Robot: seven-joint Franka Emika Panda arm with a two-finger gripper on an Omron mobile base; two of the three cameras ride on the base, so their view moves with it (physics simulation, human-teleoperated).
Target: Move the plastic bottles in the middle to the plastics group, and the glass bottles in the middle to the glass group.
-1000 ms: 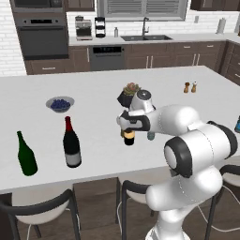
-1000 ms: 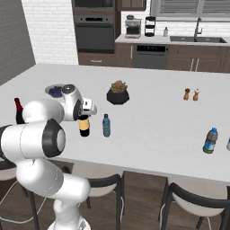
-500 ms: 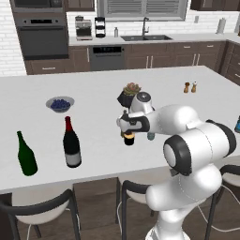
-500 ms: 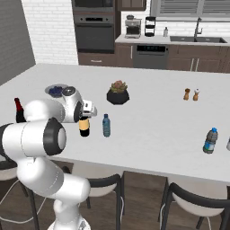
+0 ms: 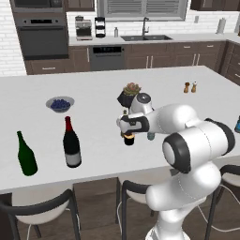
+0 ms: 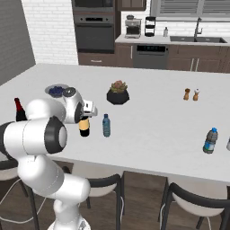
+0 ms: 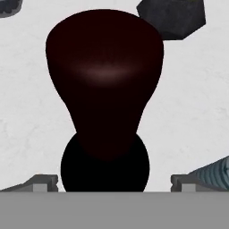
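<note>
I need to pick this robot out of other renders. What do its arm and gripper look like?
A bulky, glossy white arm of rounded links with dark grey rings at the joints. The gripper has two small grey finger tips. No cables or markings show.

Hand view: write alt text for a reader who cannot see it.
Looking straight down on a dark wine bottle, its neck top large and close, standing on a white counter between the open gripper's fingers. A dark plant pot sits at the upper right, and part of a blue bottle shows at the lower right.
</note>
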